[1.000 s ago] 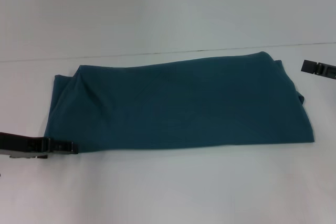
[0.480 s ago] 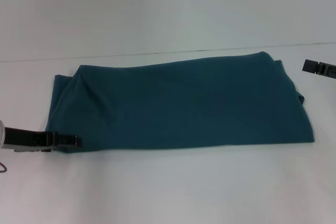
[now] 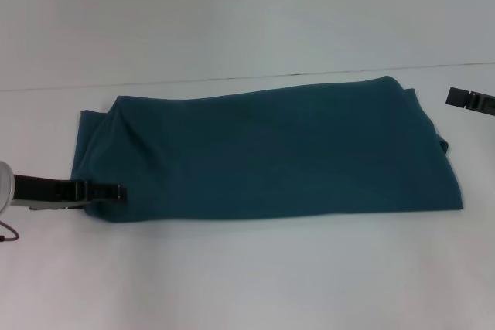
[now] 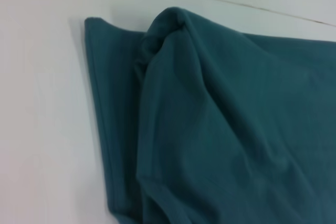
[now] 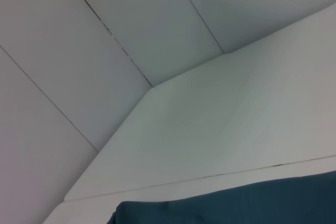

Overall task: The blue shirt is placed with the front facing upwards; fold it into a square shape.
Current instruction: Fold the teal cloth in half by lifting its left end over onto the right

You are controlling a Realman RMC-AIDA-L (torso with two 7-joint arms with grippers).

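We see the blue shirt [image 3: 263, 152] lying folded into a long band across the white table [image 3: 247, 276]. Our left gripper [image 3: 116, 192] reaches over its near left corner; our right gripper [image 3: 456, 98] waits off its right end; we cannot tell either's finger state

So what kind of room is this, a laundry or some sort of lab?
Probably a lab or test bench, not a laundry. A bare white table holds only one dark teal-blue cotton shirt, part folded. A black left gripper reaches its near corner, a black right gripper waits beside it, and plain pale wall panels stand behind.
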